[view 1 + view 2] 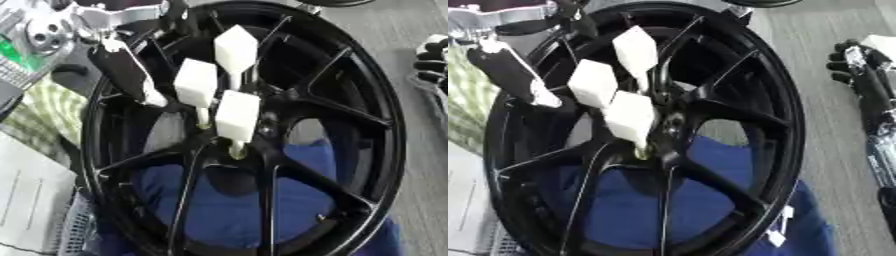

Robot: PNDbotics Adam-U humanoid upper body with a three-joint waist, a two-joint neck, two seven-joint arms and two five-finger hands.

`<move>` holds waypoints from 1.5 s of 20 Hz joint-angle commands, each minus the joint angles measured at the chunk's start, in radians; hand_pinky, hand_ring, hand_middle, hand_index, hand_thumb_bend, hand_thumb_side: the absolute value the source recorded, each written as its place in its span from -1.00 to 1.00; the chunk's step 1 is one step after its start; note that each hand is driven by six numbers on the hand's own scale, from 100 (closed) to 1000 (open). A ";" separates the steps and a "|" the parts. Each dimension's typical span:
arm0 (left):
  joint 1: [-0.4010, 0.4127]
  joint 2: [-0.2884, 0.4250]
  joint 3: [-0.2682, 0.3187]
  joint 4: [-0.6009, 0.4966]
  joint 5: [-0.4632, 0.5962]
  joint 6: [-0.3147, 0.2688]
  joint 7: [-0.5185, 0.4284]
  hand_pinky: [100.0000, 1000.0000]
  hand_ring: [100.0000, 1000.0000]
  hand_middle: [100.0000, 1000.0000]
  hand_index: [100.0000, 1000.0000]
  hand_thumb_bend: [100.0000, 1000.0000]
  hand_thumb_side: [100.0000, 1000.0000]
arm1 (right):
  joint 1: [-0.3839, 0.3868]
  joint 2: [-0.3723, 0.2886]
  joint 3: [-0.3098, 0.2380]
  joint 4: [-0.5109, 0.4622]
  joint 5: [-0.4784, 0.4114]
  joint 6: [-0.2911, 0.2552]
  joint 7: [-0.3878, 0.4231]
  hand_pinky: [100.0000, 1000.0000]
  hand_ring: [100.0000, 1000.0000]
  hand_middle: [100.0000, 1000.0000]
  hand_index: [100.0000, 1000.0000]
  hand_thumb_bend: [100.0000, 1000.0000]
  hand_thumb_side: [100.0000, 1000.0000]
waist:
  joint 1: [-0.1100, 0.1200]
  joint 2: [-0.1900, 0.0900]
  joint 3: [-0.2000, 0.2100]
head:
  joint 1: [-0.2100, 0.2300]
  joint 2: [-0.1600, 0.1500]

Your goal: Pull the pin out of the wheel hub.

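A black spoked wheel rim (385, 125) fills both views. Three pins with white block heads stick out of its hub (262, 132): a top pin (236, 50), a left pin (195, 82) and a lower pin (238, 115) on a yellowish shaft. My left hand (122, 70) reaches in from the upper left. One straight black finger with a white tip ends just left of the left pin, and I see no contact. It holds nothing. At the right edge my right hand (855, 60) rests outside the rim, with relaxed fingers and nothing in them.
A blue cloth (227, 210) lies under the wheel. To the left are a green checked cloth (44, 107) and white paper (31, 200), with silver metal parts (44, 32) at the upper left. Grey tabletop (833, 130) shows on the right.
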 commanded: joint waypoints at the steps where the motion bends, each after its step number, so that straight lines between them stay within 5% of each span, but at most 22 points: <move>1: -0.017 0.004 0.018 0.007 0.009 -0.011 0.006 0.55 0.43 0.39 0.60 0.33 -0.64 | -0.011 -0.015 -0.006 -0.021 0.003 -0.001 0.003 0.61 0.47 0.30 0.45 -1.00 0.35 | -0.006 -0.015 -0.002 | 0.003 -0.016; 9: -0.024 0.003 0.010 -0.004 0.089 0.010 -0.021 0.55 0.42 0.39 0.61 0.19 -0.63 | -0.008 -0.013 -0.006 -0.020 0.002 0.000 0.001 0.61 0.47 0.30 0.45 -1.00 0.36 | -0.006 -0.015 -0.003 | 0.008 -0.021; 19: -0.042 0.063 0.025 -0.149 0.147 0.115 -0.155 0.56 0.42 0.37 0.59 0.12 -0.57 | -0.001 -0.012 -0.006 -0.016 0.003 0.000 0.001 0.61 0.47 0.30 0.45 -1.00 0.38 | -0.001 -0.025 0.009 | 0.008 -0.021; 30: -0.045 0.046 0.017 -0.169 0.158 0.164 -0.165 0.54 0.39 0.38 0.57 0.01 -0.57 | 0.001 -0.009 -0.007 -0.016 0.001 -0.002 0.002 0.62 0.47 0.30 0.45 -1.00 0.39 | -0.005 -0.028 0.003 | 0.014 -0.019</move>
